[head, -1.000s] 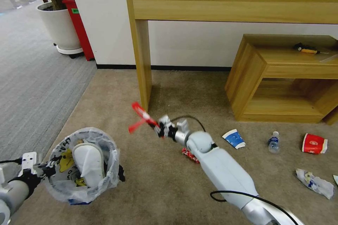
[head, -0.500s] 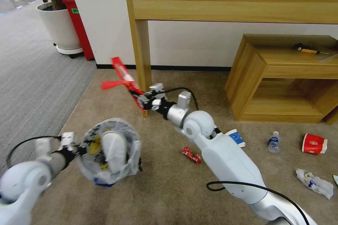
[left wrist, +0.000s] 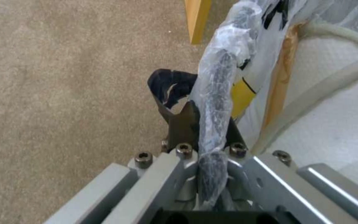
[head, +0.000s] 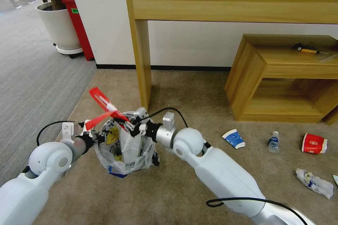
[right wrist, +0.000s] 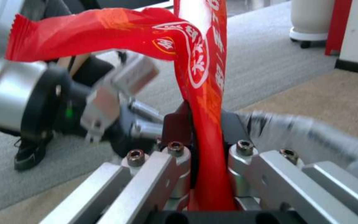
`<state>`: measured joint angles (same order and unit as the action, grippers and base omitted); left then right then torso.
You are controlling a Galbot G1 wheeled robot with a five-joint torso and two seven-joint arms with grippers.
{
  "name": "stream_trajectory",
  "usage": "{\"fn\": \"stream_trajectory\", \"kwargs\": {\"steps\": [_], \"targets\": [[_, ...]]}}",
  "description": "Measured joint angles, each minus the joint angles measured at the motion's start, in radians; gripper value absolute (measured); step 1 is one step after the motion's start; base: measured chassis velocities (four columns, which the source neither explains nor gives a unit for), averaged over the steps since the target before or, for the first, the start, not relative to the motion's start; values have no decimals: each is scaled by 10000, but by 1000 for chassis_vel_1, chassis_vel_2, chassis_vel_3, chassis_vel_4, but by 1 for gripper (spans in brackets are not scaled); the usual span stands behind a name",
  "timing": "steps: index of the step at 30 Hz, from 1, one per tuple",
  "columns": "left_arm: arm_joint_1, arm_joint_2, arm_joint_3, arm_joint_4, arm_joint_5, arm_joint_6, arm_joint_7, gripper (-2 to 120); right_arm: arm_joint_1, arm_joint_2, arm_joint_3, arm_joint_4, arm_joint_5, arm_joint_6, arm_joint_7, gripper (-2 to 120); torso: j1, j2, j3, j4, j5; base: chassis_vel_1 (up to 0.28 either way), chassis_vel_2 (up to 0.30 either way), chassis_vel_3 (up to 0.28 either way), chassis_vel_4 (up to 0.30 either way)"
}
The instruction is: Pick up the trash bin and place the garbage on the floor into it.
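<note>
In the head view my left gripper [head: 92,137] holds the trash bin [head: 123,160] above the beige carpet floor [head: 183,197], shut on its bag-covered rim [left wrist: 218,77]. A white slipper [head: 131,146] stands inside the bin. My right gripper [head: 132,126] is over the bin's mouth, shut on a long red wrapper [head: 104,107] that sticks up to the left. The right wrist view shows the wrapper [right wrist: 199,62] pinched between the fingers. More garbage lies on the floor at right: a blue-white cup [head: 234,139], a small bottle [head: 273,142], a red-white carton [head: 314,144] and a crumpled wrapper [head: 315,182].
A wooden console table's leg [head: 142,66] stands just behind the bin. A low wooden shelf [head: 281,77] at right carries a black-orange tool [head: 306,48]. A white plant pot [head: 60,24] and a red box [head: 79,28] stand at back left beside grey ribbed carpet [head: 31,77].
My left arm has swung the bin right toward the middle. My right gripper lifted the red wrapper, then carried it left over the bin's mouth.
</note>
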<state>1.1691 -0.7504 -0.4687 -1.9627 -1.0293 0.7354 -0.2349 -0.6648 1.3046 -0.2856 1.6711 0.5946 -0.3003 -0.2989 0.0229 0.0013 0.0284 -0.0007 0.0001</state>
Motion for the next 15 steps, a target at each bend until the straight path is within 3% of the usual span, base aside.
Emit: {"fn": "stream_trajectory", "kwargs": {"steps": [12, 15], "targets": [[138, 148, -279, -29, -169, 0, 38, 0, -368, 32, -369, -139, -341, 100, 224, 6, 0, 0, 0, -1, -1, 0, 0, 0, 0], [470, 252, -672, -93, -159, 0, 144, 0, -443, 3, -428, -159, -522, 181, 385, 14, 0, 0, 0, -5, -1, 0, 0, 0, 0]]}}
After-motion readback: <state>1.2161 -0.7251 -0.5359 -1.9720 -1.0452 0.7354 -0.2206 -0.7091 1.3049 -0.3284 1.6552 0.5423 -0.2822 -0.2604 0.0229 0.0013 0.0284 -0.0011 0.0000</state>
